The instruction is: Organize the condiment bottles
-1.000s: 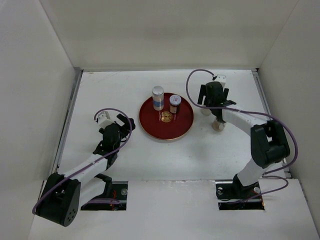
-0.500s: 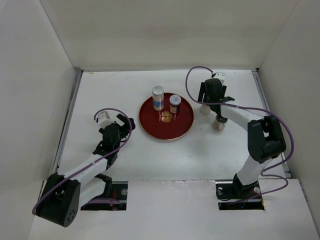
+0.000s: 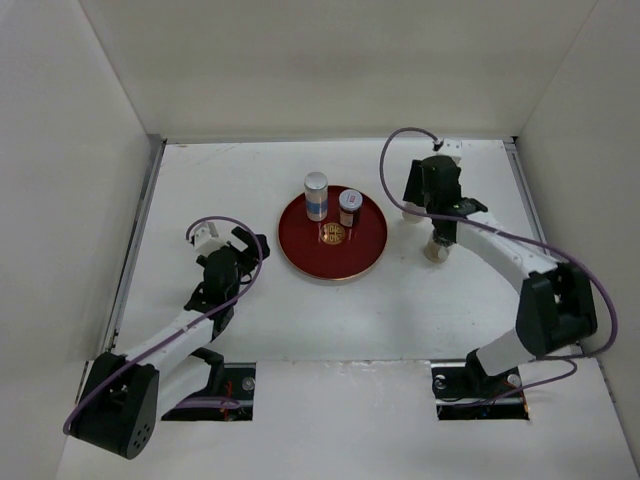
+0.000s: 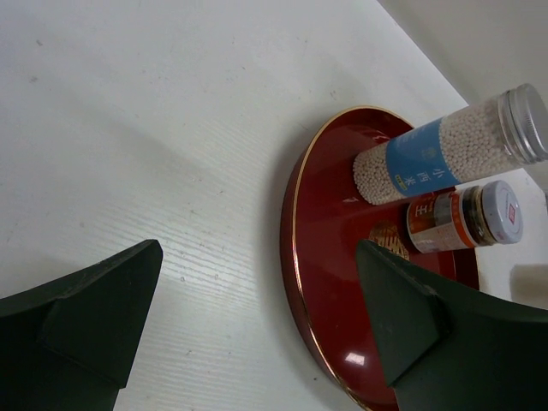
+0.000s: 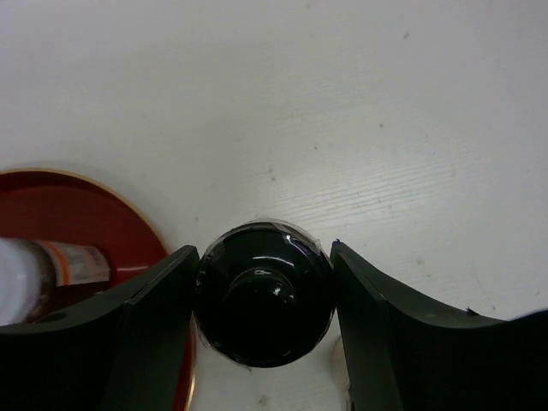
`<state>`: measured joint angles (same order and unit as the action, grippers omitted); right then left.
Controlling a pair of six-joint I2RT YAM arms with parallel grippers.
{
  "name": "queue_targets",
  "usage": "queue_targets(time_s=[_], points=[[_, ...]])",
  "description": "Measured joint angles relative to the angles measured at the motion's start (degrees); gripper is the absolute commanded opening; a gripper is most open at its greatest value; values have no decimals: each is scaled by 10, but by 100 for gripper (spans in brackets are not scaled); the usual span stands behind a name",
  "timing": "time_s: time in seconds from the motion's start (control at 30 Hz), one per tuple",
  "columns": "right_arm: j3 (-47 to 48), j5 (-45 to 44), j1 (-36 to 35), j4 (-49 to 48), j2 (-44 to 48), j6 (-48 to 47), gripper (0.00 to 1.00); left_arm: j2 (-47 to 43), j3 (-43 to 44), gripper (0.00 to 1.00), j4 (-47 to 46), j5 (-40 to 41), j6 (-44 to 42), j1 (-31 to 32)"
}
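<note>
I am watching from the top camera, which is sitting above and behind the arm bases and looking steeply down over the whole table (image 3: 220,180), far enough back to hold both arms. The left wrist camera is riding low and looking across the tabletop past the left gripper (image 4: 257,257). It is rolled, so the upright blue-banded bottle (image 4: 437,158) is appearing sideways on the red tray (image 4: 325,282). The right wrist camera is pointing nearly straight down, very close over a dark-capped bottle (image 5: 262,295) framed by the right gripper (image 5: 264,257). All three views are sharing the tray's rim.
</note>
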<state>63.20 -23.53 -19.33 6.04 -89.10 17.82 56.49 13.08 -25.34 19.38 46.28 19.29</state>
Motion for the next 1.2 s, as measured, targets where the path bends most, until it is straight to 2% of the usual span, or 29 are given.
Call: queue_targets(time_s=[0.17,0.3,0.5,0.73,0.8,0.87,0.9,0.97,1.07,1.2], points=[[-2,0,-66,-9,101,0,52,-2,0,100,0,1,0,-2],[-3,11,-161,-22,112,4,52,-1,0,100,0,2,0,-2],[19,56,-277,-39,1,11,54,-1,0,100,0,2,0,-5],[124,69,-307,-39,-168,-7,57,-15,-1,100,3,4,0,-9],[146,66,-309,-45,-192,-15,65,-18,-1,100,6,5,0,-11],[160,65,-311,-47,-202,-16,85,-19,-1,100,7,6,0,-13],[161,63,-313,-51,-203,-16,92,-18,-1,100,7,6,0,-13],[161,57,-316,-57,-201,-18,97,-17,-1,100,8,5,0,-13],[137,47,-317,-70,-170,-19,100,-17,-1,100,8,6,1,-13],[40,22,-294,-83,-40,-16,100,-15,-1,100,10,5,2,-13]])
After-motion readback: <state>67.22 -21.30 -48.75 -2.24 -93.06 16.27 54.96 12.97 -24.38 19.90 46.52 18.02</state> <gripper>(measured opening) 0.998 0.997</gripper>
